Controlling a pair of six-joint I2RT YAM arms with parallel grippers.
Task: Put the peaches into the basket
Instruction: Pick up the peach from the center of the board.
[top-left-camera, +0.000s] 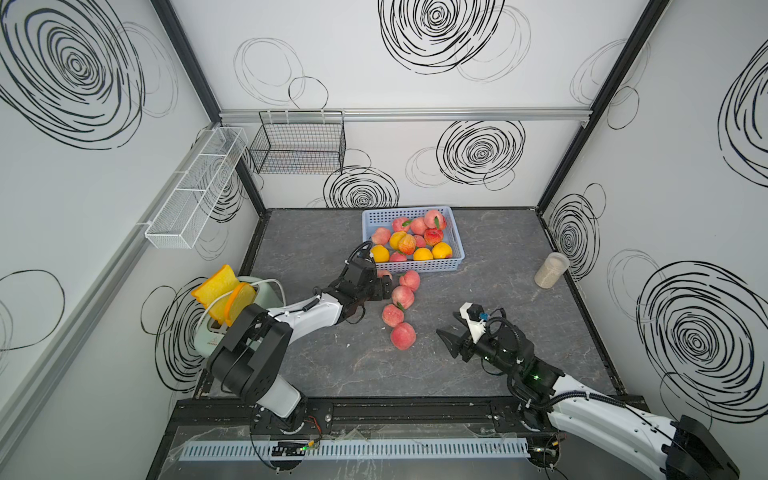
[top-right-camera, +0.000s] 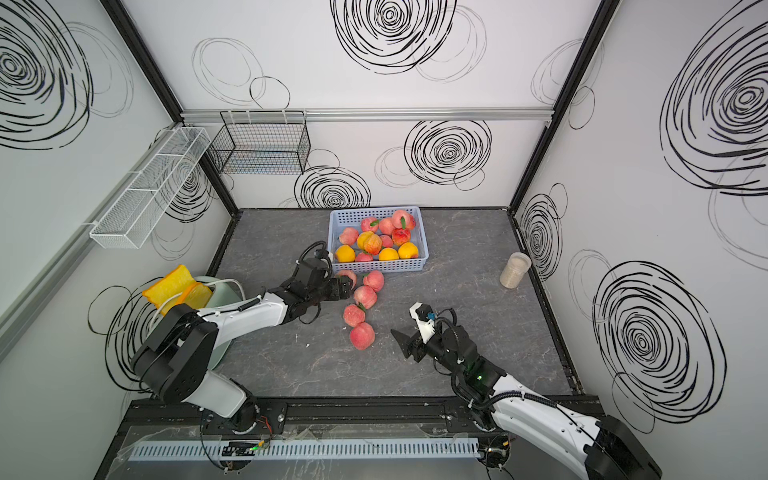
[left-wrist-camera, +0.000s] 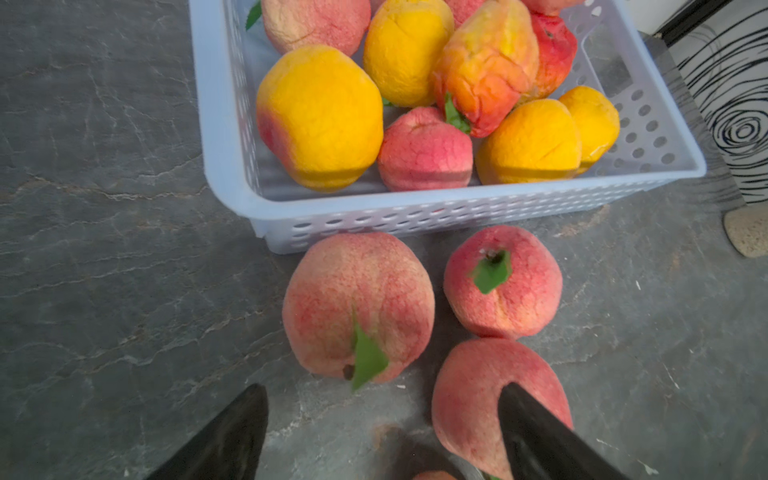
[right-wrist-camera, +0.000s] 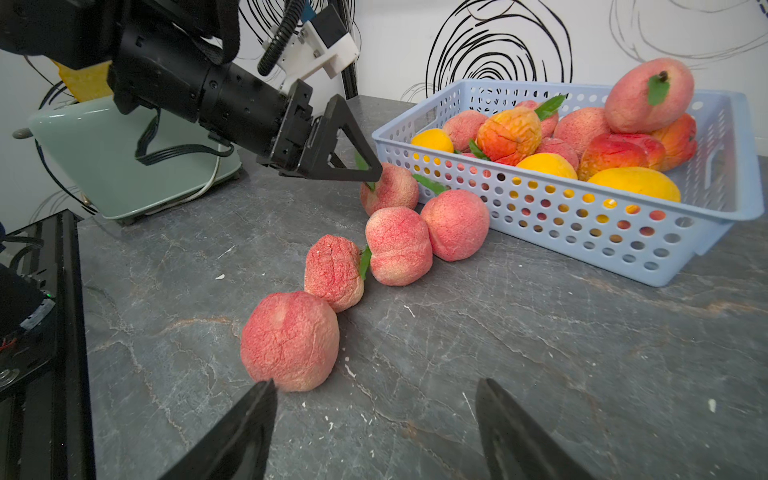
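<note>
As the light blue basket (top-left-camera: 417, 266) is sitting heaped towards its rim, the left gripper (left-wrist-camera: 380, 390) is hovering just outside its near wall, jaws spread wide and gripping nothing. The right gripper (right-wrist-camera: 374, 384), farther from the basket, is likewise gaping empty. Five loose peaches (right-wrist-camera: 399, 245) are lying in a close chain leading away from that wall. Trouble is looking possible: one left finger is lining up over a neighbouring fruit, so closing could be scattering the chain and sending it rolling. One peach (right-wrist-camera: 648, 99) is perching atop the basket's far corner, where a dropped newcomer could be knocking it out.
</note>
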